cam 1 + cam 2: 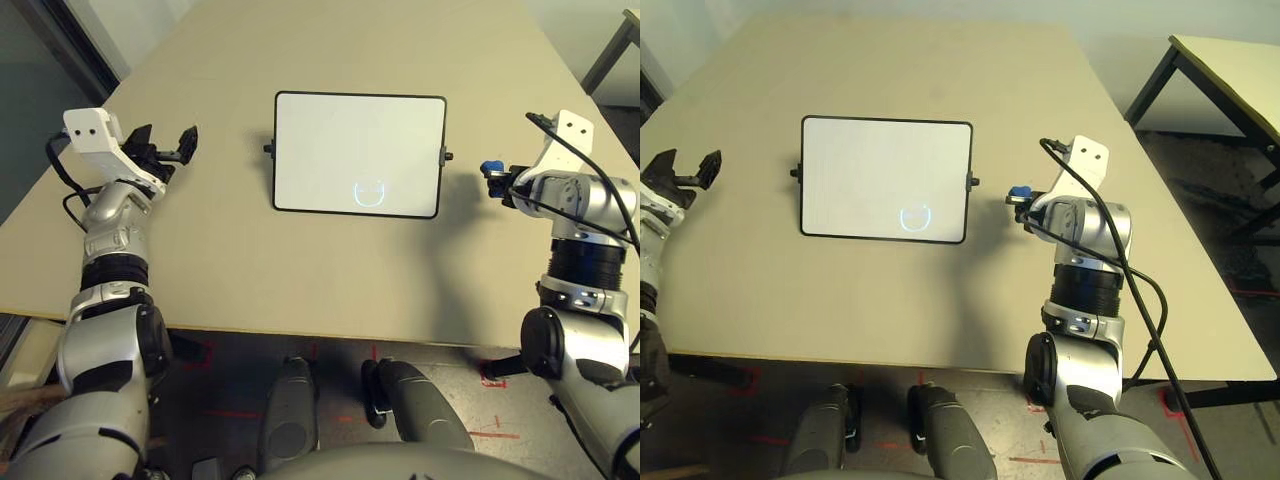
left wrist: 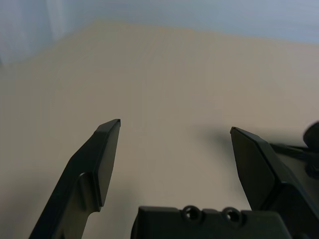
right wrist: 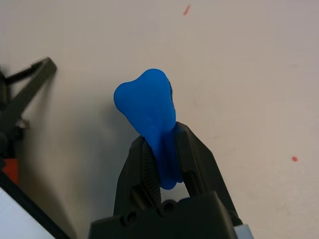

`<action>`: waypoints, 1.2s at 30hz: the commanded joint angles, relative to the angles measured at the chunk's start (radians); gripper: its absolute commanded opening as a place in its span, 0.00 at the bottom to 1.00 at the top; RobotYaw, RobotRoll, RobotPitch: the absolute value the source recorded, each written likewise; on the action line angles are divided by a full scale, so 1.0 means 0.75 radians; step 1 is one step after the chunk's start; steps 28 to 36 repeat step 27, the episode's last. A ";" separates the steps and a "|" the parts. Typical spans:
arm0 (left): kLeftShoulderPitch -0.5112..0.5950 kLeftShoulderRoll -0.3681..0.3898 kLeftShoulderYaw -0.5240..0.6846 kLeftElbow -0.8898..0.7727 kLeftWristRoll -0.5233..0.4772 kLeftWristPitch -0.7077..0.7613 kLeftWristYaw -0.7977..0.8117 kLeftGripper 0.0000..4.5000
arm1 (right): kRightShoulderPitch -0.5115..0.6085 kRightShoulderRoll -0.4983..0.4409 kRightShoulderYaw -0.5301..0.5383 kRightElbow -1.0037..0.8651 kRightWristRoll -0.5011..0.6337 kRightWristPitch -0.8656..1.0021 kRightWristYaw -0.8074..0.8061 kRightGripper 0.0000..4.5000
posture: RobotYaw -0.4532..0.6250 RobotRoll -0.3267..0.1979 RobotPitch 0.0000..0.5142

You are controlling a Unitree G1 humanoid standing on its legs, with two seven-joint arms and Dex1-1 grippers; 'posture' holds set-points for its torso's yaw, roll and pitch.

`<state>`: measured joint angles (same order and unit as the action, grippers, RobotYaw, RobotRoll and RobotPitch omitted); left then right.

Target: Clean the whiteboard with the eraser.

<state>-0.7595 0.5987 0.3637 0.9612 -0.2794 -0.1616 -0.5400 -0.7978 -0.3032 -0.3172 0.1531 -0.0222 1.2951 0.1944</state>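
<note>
While the whiteboard (image 1: pixel 359 154) lies flat, long axis left-right (small blue reflection near its front edge), right gripper (image 3: pixel 164 154) clamps the eraser (image 3: pixel 149 114) beside it; left gripper (image 2: pixel 172 149) gapes, empty.

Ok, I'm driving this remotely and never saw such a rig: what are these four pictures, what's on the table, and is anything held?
It is a humanoid robot with two silver arms, each ending in a gripper of two black fingers. Two pictures come from cameras in its head, looking down at the beige table. The other two come from cameras on each wrist, looking along the fingers.

On the table lies the rectangular white whiteboard with a thin black frame, with a small blue circular reflection near its closer edge.

The right gripper is shut on the small bright blue eraser block, beside the board's right side, not yet on it. The left gripper is open and holds nothing, left of the board.
</note>
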 commanded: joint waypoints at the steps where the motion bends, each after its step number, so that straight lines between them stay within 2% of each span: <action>1: -0.001 -0.017 -0.018 -0.042 0.001 0.031 -0.005 1.00 | 0.024 -0.001 0.016 0.058 0.030 -0.035 -0.019 0.35 | 0.39 0.62 0.25; 10: -0.028 -0.043 -0.037 -0.113 -0.006 0.082 0.003 1.00 | -0.003 -0.058 -0.021 0.062 0.110 -0.120 -0.005 1.00 | 0.38 0.62 0.29; 12: -0.034 -0.047 -0.036 -0.129 0.000 0.056 0.021 1.00 | -0.009 -0.086 -0.045 0.042 0.137 -0.183 0.009 1.00 | 0.37 0.62 0.30; 14: -0.050 -0.034 -0.018 -0.119 0.006 0.011 0.064 1.00 | -0.028 -0.090 -0.113 0.029 0.177 -0.373 -0.005 1.00 | 0.37 0.62 0.31; 18: -0.075 -0.004 -0.009 -0.040 0.028 -0.079 0.123 1.00 | 0.064 -0.136 -0.160 0.165 0.199 -1.074 0.056 1.00 | 0.36 0.62 0.33; 20: -0.083 -0.002 -0.011 -0.019 0.031 -0.105 0.143 1.00 | 0.100 -0.145 -0.186 0.266 0.225 -1.309 0.081 1.00 | 0.36 0.62 0.33; 24: -0.071 0.016 0.001 0.057 0.026 -0.134 0.168 1.00 | 0.273 -0.178 -0.191 0.529 0.163 -1.702 0.006 1.00 | 0.37 0.62 0.32; 27: -0.057 0.015 0.011 0.099 0.022 -0.150 0.198 1.00 | 0.339 -0.176 -0.192 0.646 0.181 -1.814 -0.036 1.00 | 0.37 0.62 0.31; 36: -0.057 0.015 0.011 0.099 0.022 -0.150 0.198 1.00 | 0.339 -0.176 -0.192 0.646 0.181 -1.814 -0.036 1.00 | 0.37 0.62 0.31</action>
